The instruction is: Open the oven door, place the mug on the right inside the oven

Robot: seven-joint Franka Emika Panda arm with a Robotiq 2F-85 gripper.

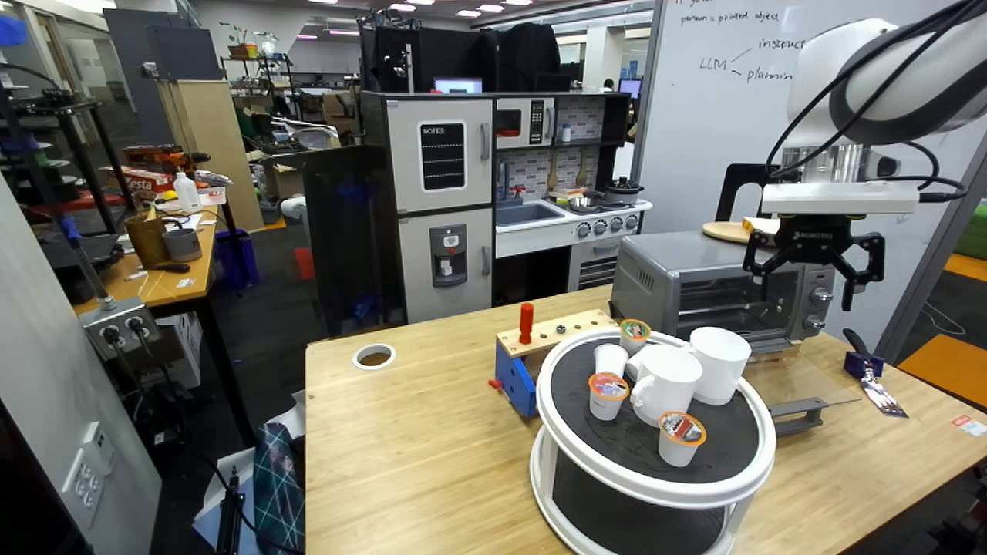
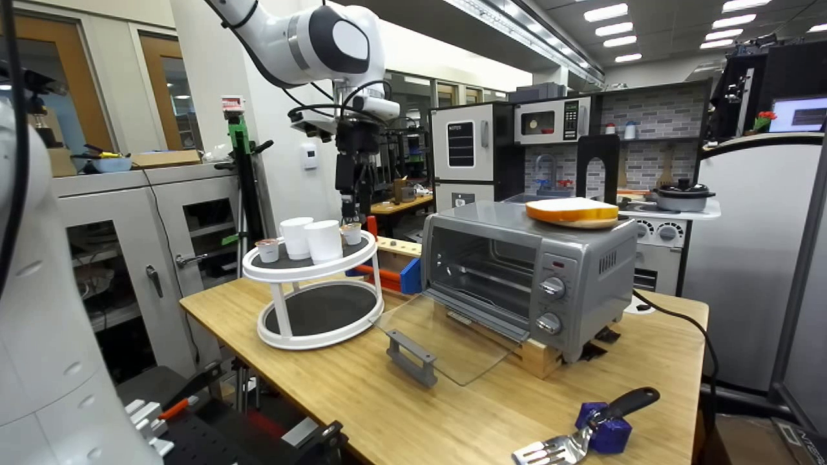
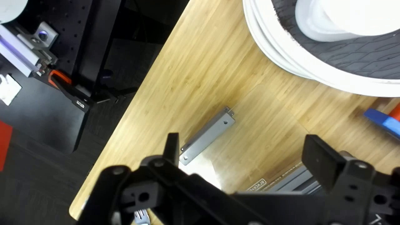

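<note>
The grey oven (image 1: 655, 270) stands on the table, and it also shows in the other exterior angle (image 2: 581, 284). Its glass oven door (image 2: 462, 342) is folded down flat in front; its grey handle (image 3: 207, 136) shows below the fingers in the wrist view. Two large white mugs stand upright on the round stand; the mug on the right (image 1: 721, 364) is nearer the oven, seemingly also the right one in an exterior view (image 2: 323, 241). White mug parts show at the wrist view's top right. My gripper (image 1: 806, 297) is open and empty, held above the table; its spread fingers (image 3: 242, 140) touch nothing.
The two-tier stand (image 2: 278, 274) also holds a small white cup (image 1: 611, 360) and several orange-rimmed cups (image 1: 678, 438). Bread (image 2: 572, 209) lies on the oven's top. A fork-like utensil (image 2: 575, 439) rests on a purple block. A toy workbench (image 1: 517, 378) stands beside the stand.
</note>
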